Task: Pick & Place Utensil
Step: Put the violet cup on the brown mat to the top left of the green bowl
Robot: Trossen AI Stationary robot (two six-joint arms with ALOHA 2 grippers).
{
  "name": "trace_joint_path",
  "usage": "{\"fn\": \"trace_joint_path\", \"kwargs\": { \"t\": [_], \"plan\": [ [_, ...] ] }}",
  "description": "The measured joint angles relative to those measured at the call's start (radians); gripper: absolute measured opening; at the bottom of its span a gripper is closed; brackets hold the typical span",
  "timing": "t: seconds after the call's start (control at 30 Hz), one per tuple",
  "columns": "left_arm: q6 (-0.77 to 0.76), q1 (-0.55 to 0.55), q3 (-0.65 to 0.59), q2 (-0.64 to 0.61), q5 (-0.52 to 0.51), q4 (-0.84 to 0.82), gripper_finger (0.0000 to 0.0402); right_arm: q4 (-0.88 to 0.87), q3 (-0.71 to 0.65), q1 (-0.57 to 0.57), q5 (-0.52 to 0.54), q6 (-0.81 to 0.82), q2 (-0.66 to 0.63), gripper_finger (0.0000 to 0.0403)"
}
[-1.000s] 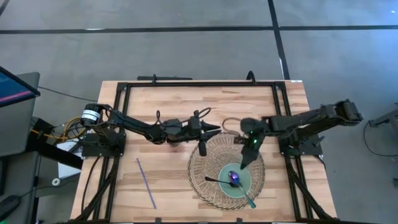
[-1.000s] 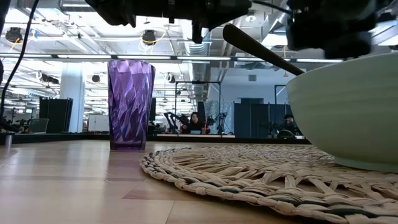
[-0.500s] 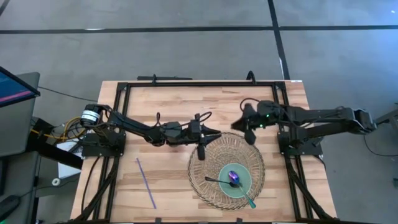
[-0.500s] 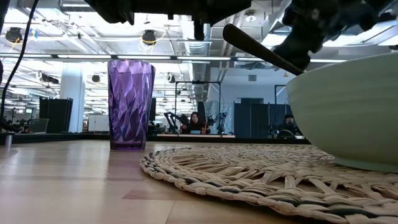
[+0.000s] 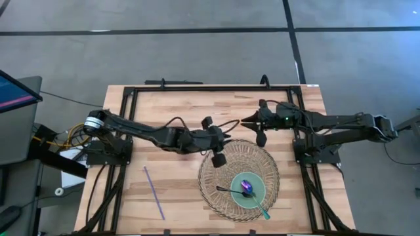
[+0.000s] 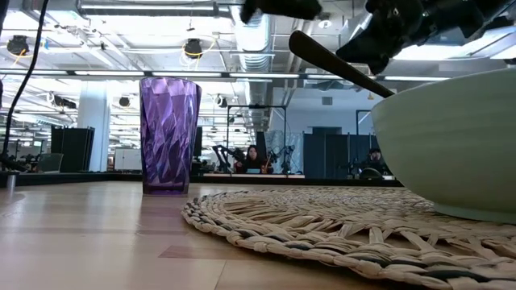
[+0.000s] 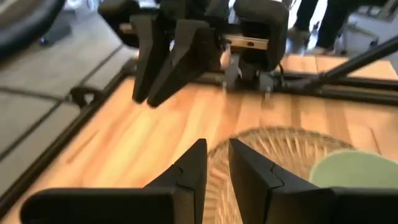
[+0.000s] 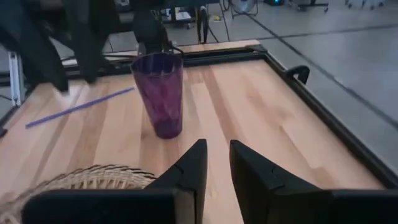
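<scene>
We are judging the job well along; a dark spoon (image 5: pixel 230 189) and a teal utensil (image 5: pixel 264 211) are already lying in the green bowl (image 5: pixel 234 180), which is sitting on the woven mat (image 5: pixel 211 177); what is looking left is the purple straw (image 5: pixel 154 193), lying flat on the bare wood well apart from the mat, toward the left arm's side; nothing is touching it.

The left gripper (image 5: pixel 218 159) is hanging over the mat's far-left edge, fingers nearly together and holding nothing; the right gripper (image 5: pixel 261 139) is hovering past the mat's far edge, fingers likewise almost closed and empty; in the low view the spoon's handle (image 6: pixel 339 66) is sticking up out of the bowl.

We are working on a pale wooden table (image 5: pixel 177 105) framed by black rails; around it grey floor is showing, with a monitor at the left edge; beyond the table an open hall with ceiling lights is showing, and two people are sitting far back.
</scene>
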Motion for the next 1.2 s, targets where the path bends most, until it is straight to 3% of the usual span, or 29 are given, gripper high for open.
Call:
{"fn": "trace_joint_path", "kwargs": {
  "t": [0.13,0.3,0.43,0.73,1.2],
  "plan": [
    [-0.138,-0.015,0.055,-0.040,-0.007,-0.234,0.0067,0.009,0.000,-0.016,0.000,-0.052,0.000,0.0063],
    [-0.322,-0.011,0.039,-0.105,-0.052,-0.514,0.0067,0.018,0.000,-0.052,0.000,-0.053,0.000,0.0063],
    [-0.424,-0.014,0.002,-0.141,-0.058,-0.638,0.0067,0.016,0.000,-0.072,0.000,-0.045,0.000,0.0063],
    [-0.460,-0.013,-0.108,-0.188,-0.023,-0.669,0.0075,0.010,0.000,-0.079,-0.002,-0.042,0.000,0.0063],
    [-0.482,-0.009,-0.114,-0.200,-0.016,-0.714,0.0135,0.006,0.000,-0.076,-0.003,-0.042,0.002,0.0063]
  ]
}}
